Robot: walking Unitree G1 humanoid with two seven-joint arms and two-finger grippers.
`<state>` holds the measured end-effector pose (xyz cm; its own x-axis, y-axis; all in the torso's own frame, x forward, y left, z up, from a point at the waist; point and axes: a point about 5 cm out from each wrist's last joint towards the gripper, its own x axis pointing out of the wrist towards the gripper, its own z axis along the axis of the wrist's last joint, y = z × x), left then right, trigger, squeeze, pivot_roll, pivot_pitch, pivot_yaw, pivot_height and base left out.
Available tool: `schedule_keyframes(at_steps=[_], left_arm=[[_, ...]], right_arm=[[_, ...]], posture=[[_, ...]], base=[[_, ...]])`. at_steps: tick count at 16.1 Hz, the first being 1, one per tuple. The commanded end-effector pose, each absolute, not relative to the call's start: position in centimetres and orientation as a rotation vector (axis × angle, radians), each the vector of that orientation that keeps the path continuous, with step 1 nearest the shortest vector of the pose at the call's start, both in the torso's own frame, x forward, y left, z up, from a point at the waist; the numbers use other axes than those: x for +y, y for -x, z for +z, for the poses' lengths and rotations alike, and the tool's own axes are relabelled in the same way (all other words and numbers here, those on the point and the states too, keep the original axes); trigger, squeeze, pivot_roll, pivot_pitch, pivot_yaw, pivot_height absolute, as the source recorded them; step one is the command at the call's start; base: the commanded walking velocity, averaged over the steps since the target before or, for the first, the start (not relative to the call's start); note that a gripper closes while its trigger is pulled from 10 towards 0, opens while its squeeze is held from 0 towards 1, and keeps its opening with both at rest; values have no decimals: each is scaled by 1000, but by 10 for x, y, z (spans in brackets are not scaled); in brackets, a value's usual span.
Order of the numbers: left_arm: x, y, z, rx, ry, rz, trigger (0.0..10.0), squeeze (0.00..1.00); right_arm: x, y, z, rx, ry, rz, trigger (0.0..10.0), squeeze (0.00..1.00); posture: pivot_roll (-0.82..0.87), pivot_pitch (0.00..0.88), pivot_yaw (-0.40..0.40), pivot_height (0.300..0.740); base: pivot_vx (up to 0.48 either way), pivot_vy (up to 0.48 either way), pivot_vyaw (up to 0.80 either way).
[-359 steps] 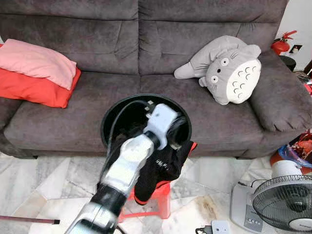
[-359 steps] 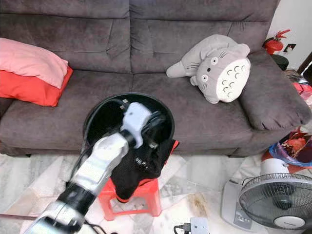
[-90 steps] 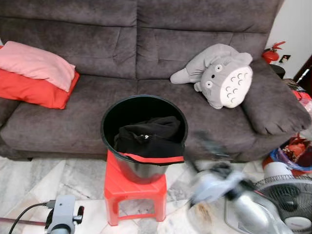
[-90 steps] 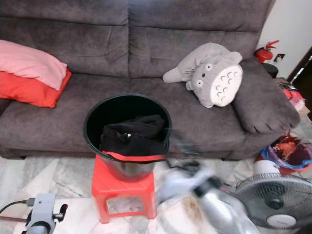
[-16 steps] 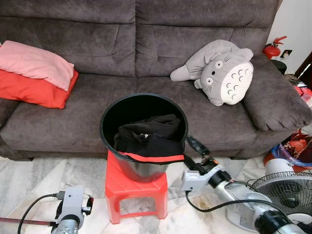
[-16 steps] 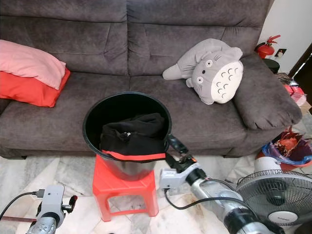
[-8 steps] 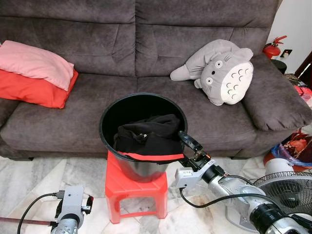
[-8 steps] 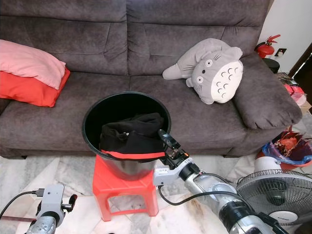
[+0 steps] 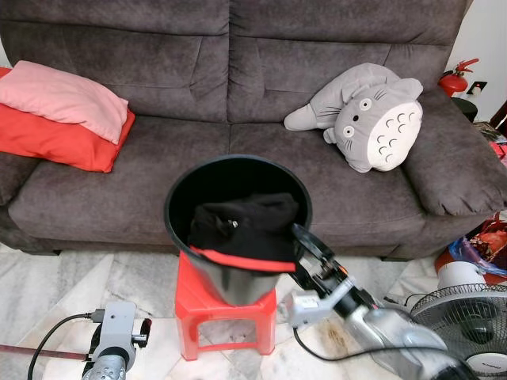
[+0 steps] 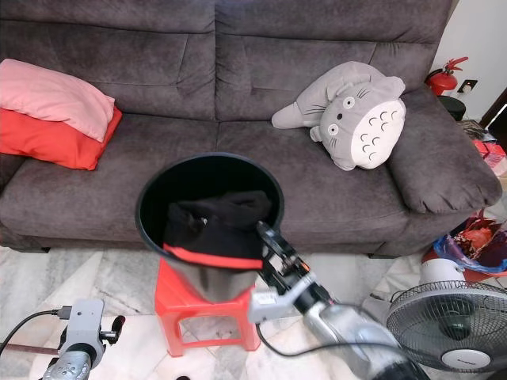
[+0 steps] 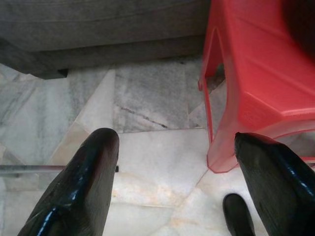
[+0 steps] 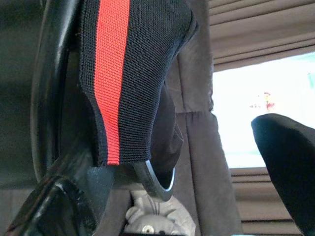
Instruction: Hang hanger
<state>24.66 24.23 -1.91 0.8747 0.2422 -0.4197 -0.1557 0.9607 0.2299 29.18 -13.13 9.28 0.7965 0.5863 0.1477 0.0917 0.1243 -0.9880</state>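
Dark grey fabric sofa (image 9: 238,87) spans back of room. Pink pillow (image 9: 63,99) stacked on red-orange pillow (image 9: 59,138) at sofa's left end. Grey round plush toy with white belly (image 9: 372,115) lies on right seat. White-grey marble tile floor (image 9: 95,277) in front. Red plastic stool (image 9: 226,313) on floor. White electric fan (image 9: 467,324) at lower right. Red fire extinguisher (image 9: 455,77) against white wall (image 9: 487,39), far right.

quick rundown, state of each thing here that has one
black bucket: upright on the red stool
black garment: in the bucket, red-striped hem draped over its rim
right end effector: open, at the bucket's rim
left end effector: open, low over the floor
fan: blades not blurred
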Motion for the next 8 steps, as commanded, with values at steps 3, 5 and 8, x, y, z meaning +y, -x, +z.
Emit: schedule_keyframes(at_steps=[3, 5, 8], left_arm=[[238, -241, -25, 485, -187, 189, 10000, 0], [238, -241, -25, 487, -187, 186, 10000, 0], [238, -241, -25, 489, -187, 185, 10000, 0]], right_arm=[[-141, -287, 100, -532, 1364, 282, 10000, 0], [-144, -285, 95, -485, 1355, 275, 10000, 0], [-143, -283, 103, -505, 1357, 218, 10000, 0]], posture=[[-66, 178, 0, 740], [-64, 179, 0, 740], [-63, 178, -1, 740]], base=[[0, 0, 0], [0, 0, 0], [0, 0, 0]])
